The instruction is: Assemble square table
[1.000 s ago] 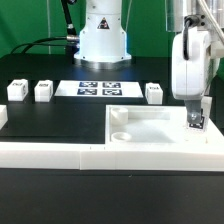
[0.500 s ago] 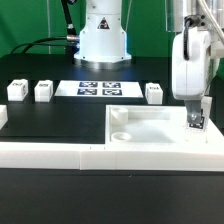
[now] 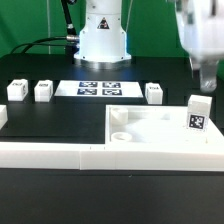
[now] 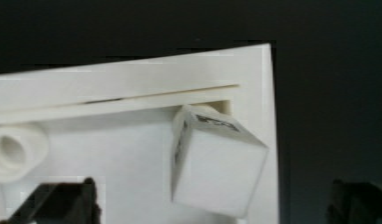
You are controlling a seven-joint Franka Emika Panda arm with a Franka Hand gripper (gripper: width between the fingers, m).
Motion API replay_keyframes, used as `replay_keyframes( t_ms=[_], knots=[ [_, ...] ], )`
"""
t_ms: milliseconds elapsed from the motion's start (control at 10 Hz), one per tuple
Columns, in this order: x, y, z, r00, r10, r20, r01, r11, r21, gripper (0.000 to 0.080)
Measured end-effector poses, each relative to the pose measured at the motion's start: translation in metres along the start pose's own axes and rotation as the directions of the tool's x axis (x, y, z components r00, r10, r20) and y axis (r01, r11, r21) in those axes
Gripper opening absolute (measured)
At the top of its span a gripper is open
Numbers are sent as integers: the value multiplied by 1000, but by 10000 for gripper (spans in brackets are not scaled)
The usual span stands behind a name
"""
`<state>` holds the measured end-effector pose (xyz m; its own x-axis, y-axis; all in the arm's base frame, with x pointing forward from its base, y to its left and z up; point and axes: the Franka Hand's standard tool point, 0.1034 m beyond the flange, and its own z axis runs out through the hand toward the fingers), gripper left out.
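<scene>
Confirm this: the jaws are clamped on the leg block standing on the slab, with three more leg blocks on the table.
Wrong on the jaws: the exterior view shows them open above the leg block, not clamped on it. It does stand on the slab, with three more on the table.

The white square slab [image 3: 160,128] lay flat, two round holes showing on its side toward the exterior view's left. A tagged leg block [image 3: 198,113] stood on its right corner. Behind the slab, apart from it, stood the far-left leg block [image 3: 16,90], the second leg block [image 3: 43,91] and the third leg block [image 3: 154,94]
</scene>
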<state>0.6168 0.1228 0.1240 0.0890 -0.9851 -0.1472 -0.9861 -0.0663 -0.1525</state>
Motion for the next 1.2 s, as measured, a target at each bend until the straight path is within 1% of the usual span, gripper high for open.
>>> replay_keyframes(
  t_ms=[200, 400, 500, 600, 700, 800, 900, 1000, 1200],
  knots=[
    [2, 1, 4, 994, -112, -4, 112, 994, -4, 649],
    [3, 2, 4, 967, -253, -4, 253, 967, -5, 649],
    [-3, 6, 7, 954, -301, -9, 301, 954, -3, 649],
    [-19, 22, 15, 927, -374, -13, 374, 927, -18, 649],
    [-24, 36, 26, 878, -479, -15, 477, 877, -59, 649],
    [-25, 41, 32, 842, -539, -23, 535, 840, -85, 649],
    [-22, 38, 30, 812, -583, -22, 579, 811, -81, 649],
    [-21, 38, 30, 752, -660, -15, 656, 750, -84, 649],
    [-20, 39, 30, 673, -740, -6, 737, 671, -86, 649]
  ],
)
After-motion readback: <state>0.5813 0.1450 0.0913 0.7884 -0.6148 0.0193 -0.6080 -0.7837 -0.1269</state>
